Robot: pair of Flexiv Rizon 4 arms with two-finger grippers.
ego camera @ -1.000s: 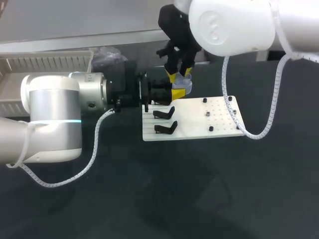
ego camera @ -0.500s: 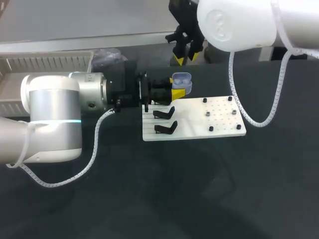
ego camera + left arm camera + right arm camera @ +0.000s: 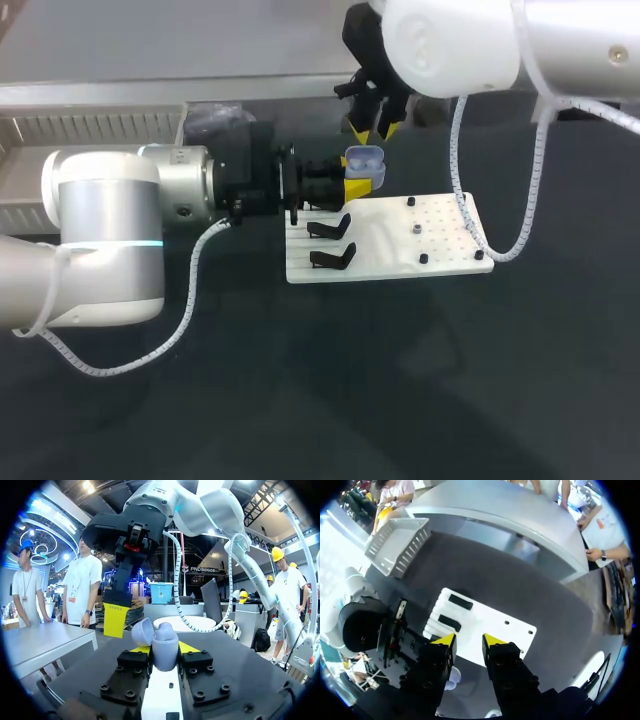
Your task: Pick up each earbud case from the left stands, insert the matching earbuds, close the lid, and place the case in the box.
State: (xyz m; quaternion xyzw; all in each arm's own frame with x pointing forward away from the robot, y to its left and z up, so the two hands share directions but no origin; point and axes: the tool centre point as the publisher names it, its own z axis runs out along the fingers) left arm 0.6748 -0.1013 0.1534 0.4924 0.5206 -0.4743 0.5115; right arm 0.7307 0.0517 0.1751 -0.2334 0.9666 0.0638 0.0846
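My left pincer (image 3: 165,649) holds the earbud case (image 3: 364,160) low on its sides (it looks light and slippery), and my right pincer (image 3: 468,641) hangs empty and narrow.

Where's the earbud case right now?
In the head view the case, lid open, is held between the jaws of the left gripper, by the white board's far edge, just below the right gripper.
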